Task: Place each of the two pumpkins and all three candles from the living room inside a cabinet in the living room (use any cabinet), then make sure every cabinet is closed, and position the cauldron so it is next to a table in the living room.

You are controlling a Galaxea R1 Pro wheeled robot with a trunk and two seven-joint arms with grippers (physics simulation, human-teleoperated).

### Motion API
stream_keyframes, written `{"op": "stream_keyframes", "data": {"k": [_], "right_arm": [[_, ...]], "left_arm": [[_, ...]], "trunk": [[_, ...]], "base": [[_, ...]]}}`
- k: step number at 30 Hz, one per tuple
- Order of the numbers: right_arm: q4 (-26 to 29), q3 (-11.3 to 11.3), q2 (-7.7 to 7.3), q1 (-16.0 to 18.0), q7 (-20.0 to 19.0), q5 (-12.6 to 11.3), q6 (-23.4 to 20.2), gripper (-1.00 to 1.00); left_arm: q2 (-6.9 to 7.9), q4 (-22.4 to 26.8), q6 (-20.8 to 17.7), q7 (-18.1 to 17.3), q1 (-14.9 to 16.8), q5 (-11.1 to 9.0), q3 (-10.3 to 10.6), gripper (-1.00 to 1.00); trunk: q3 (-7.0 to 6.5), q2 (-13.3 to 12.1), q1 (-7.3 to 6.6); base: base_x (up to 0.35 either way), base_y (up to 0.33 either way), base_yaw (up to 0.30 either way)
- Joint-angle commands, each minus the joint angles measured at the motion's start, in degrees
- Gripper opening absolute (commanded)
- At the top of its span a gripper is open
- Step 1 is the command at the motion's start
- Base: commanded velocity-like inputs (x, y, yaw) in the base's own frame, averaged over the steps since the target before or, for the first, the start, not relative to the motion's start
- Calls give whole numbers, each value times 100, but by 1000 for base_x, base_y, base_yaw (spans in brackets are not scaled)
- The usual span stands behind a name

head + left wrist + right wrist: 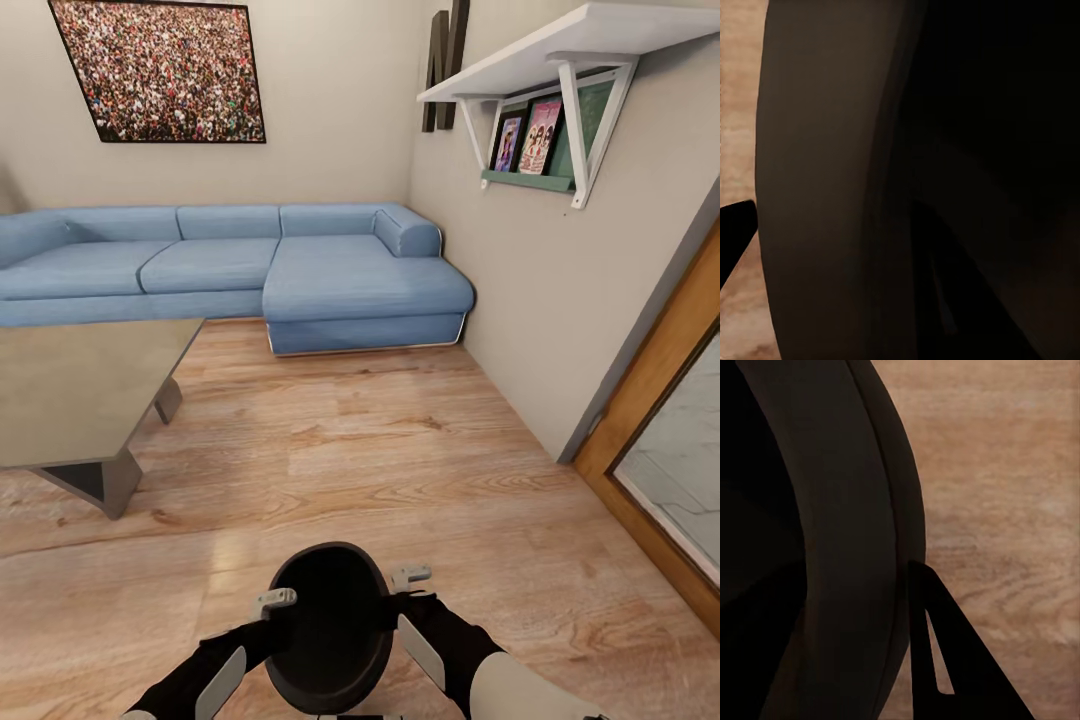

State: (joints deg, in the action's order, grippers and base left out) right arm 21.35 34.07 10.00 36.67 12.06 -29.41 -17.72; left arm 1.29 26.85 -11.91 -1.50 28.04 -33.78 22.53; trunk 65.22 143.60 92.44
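Head view: cauldron [330, 625] low centre, held between both arms above wood floor [400, 450].
Surroundings: grey surface [70, 395] ahead-left; blue sofa [250, 265] beyond.
Left gripper [277, 599]: clamps cauldron rim.
Right gripper [411, 576]: clamps opposite rim.

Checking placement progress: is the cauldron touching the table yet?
Apart. The head view shows bare wood floor between the cauldron, held between both arms, and the table.

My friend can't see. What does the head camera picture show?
A black cauldron is held between the robot's left gripper and right gripper above a wooden floor. Ahead to the left stands a grey coffee table, with a blue sofa behind.
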Motion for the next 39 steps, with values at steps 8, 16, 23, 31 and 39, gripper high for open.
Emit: {"op": "stream_keyframes", "data": {"k": [8, 16, 23, 31, 39], "right_arm": [[425, 10, 0, 7, -143, -129, -40, -100], [485, 3, 0, 7, -142, -127, -37, -100], [489, 3, 0, 7, -142, -134, -25, -100], [486, 8, 0, 7, -149, -135, -8, -100], [486, 12, 0, 7, -125, -159, 227, -100]], "left_arm": [[-1, 111, -84, -7, 75, -80, 58, -100], [1, 149, -91, -8, 87, -104, 59, -100], [19, 160, -92, -16, 83, -111, 59, -100], [20, 162, -83, -17, 78, -120, 46, -100], [22, 162, -66, -17, 76, -120, 42, -100]], "trunk": [[-18, 1, -4], [-195, -9, -25], [-350, -19, -43], [-350, -19, -43], [-351, -19, -43]], "base": [[0, 0, 0], [0, 0, 0], [0, 0, 0], [0, 0, 0], [0, 0, 32]]}}
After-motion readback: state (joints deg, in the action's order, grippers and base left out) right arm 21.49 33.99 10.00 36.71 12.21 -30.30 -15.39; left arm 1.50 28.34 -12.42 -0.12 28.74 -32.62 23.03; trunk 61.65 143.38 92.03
